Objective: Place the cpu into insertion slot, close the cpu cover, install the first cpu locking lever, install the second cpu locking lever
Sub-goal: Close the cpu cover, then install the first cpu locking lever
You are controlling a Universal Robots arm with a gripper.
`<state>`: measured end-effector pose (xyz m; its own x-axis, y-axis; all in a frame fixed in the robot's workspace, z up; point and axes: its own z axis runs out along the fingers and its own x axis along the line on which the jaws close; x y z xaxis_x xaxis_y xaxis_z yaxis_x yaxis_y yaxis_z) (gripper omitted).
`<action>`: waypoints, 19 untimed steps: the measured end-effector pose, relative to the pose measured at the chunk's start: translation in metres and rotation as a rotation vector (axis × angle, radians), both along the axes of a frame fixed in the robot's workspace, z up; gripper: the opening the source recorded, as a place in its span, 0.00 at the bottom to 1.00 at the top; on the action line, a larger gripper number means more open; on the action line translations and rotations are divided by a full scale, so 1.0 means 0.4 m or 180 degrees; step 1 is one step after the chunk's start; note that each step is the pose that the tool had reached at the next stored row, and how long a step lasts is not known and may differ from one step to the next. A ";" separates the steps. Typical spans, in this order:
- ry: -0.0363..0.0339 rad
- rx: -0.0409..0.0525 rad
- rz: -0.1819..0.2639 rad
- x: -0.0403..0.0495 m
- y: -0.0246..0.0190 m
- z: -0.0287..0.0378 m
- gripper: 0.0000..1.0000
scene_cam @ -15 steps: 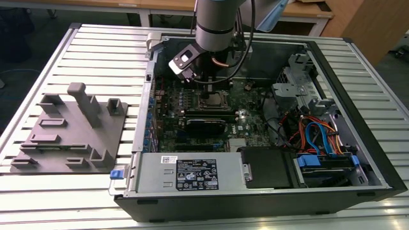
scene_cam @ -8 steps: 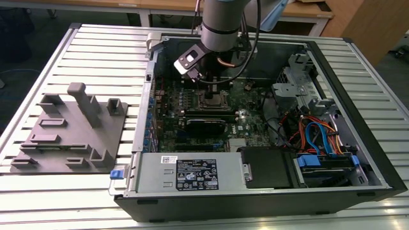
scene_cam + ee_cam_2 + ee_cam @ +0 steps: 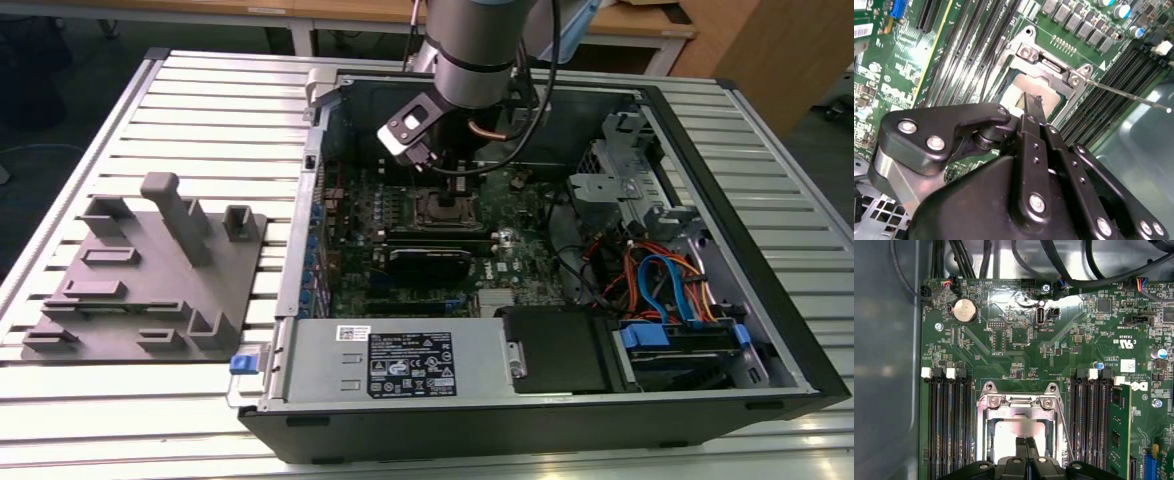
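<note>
Silver cpu [image 3: 1014,430] sits framed by the cover [image 3: 988,427] (lever [image 3: 1129,96] sticking free); gripper [image 3: 1025,440] jaws pressed together, empty, over it.

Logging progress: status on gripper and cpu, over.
Gripper shut, tips over cpu. Cpu seated, cpu cover looks down around it. Lever rod sticks out free.

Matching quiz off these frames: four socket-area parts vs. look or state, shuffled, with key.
1 cpu
2 cpu cover
3 locking lever
4 coin cell battery

A round, silver, on the green motherboard
B thin rod out over the memory slots
C metal frame lying over the chip
D grey top seen through the frame's cut-out

Pairs: 1-D, 2-C, 3-B, 4-A
</note>
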<state>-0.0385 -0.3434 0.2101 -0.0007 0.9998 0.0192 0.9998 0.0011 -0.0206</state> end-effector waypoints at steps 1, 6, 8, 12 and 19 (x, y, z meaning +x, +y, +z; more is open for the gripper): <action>0.0000 0.0000 0.0000 0.001 0.000 0.000 0.10; 0.0000 0.0000 0.0000 0.003 0.000 0.000 0.10; 0.0000 0.0000 0.0000 0.003 0.000 0.000 0.10; 0.0000 0.0000 0.0000 0.003 0.000 0.000 0.10; 0.0000 0.0000 0.0000 0.003 0.000 0.033 0.10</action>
<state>-0.0374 -0.3434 0.2232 -0.0007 0.9998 0.0193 0.9998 0.0011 -0.0205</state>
